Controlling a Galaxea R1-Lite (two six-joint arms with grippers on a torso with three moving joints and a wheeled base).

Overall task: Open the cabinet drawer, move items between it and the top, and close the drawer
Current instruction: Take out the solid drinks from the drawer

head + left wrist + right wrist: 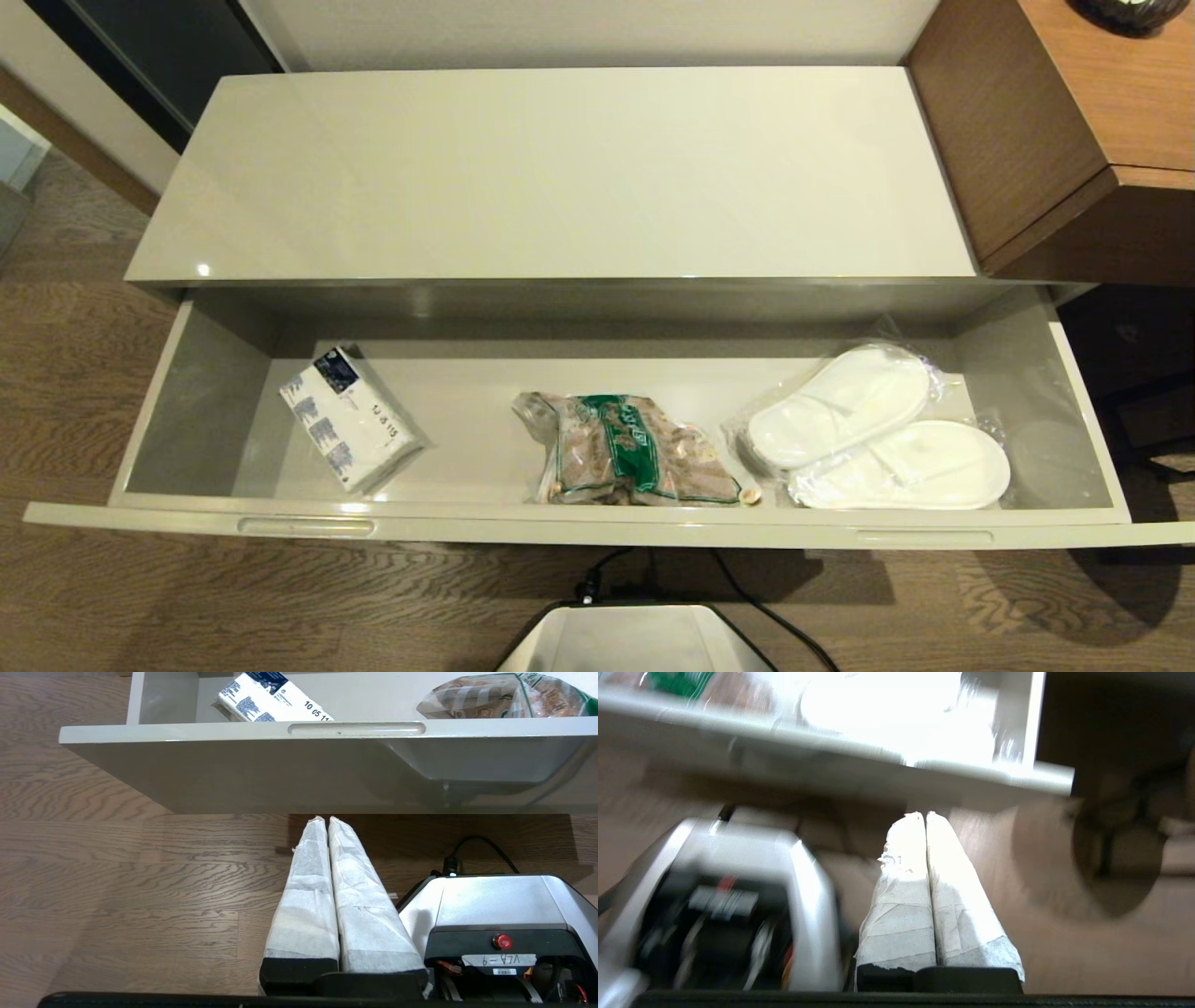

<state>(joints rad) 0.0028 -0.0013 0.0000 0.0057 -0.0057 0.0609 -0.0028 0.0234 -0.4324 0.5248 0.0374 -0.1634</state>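
The cabinet drawer (597, 527) stands pulled open below the glossy cream top (560, 177). In its middle lies the clear bag of brown pieces with a green band (635, 453). Neither arm shows in the head view. My left gripper (326, 819) hangs shut and empty over the wooden floor, just below the drawer's front (327, 765). My right gripper (924, 814) is shut and empty too, low in front of the drawer's right end (1045, 777). The bag's end (504, 700) peeks over the rim in the left wrist view.
A white and blue packet (350, 420) lies at the drawer's left, wrapped white slippers (878, 429) at its right. A brown wooden cabinet (1055, 131) adjoins the top on the right. My base (635, 639) sits before the drawer with a black cable (756, 607).
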